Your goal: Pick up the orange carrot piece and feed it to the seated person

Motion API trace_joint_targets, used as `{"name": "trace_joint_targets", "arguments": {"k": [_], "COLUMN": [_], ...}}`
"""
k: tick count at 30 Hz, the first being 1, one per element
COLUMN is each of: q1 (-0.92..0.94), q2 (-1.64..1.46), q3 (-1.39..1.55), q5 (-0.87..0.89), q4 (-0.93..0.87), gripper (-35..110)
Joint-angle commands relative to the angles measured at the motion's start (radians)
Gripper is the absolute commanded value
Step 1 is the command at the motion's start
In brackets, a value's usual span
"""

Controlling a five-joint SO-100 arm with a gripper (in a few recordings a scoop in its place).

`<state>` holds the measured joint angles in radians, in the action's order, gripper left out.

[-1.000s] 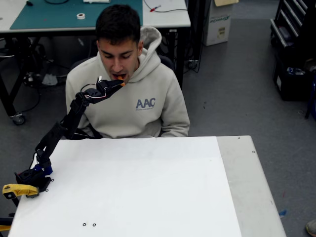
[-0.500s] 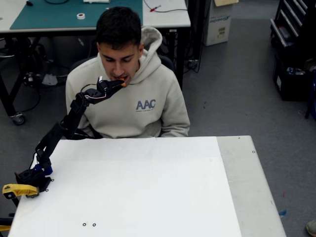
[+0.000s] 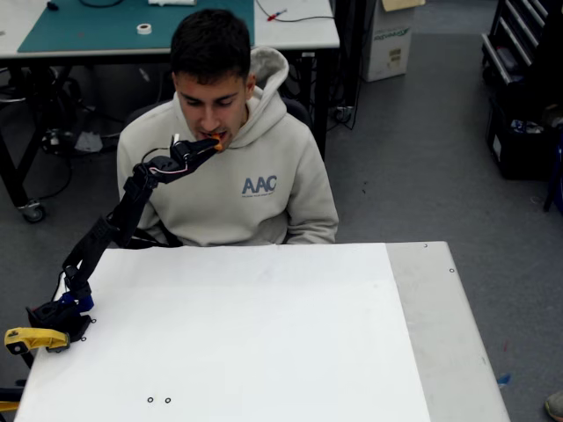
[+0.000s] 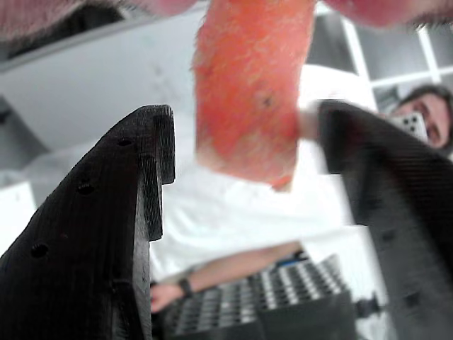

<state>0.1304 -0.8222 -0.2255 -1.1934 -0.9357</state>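
Bare white tabletop (image 3: pixel 264 334). Above it, my end effector (image 4: pixel 241 191) stands open; orange carrot piece (image 4: pixel 251 92) sits at seated person's (image 3: pixel 264 185) mouth. I judge: retract slowly, straight.

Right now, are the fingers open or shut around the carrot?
Open. In the wrist view the two fingers stand apart from the orange carrot piece, with gaps on both sides.

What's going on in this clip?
The robot arm is raised off the white table with its gripper at the mouth of the seated person. In the wrist view the orange carrot piece hangs between the parted fingers, its top at the person's lips, with gaps on both sides.
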Motion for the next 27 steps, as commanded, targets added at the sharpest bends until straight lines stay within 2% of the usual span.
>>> {"name": "trace_joint_targets", "arguments": {"k": [1,19,23,27], "q1": [0.012,0.155,0.163,0.163], "q2": [-0.144,-0.144,-0.144,-0.144], "q3": [-0.097,-0.081,-0.080,-0.078], "q5": [-0.014,-0.005,-0.003,-0.002], "q4": [0.008,0.000,-0.003,-0.005], "gripper": [28,21,14,1]}}
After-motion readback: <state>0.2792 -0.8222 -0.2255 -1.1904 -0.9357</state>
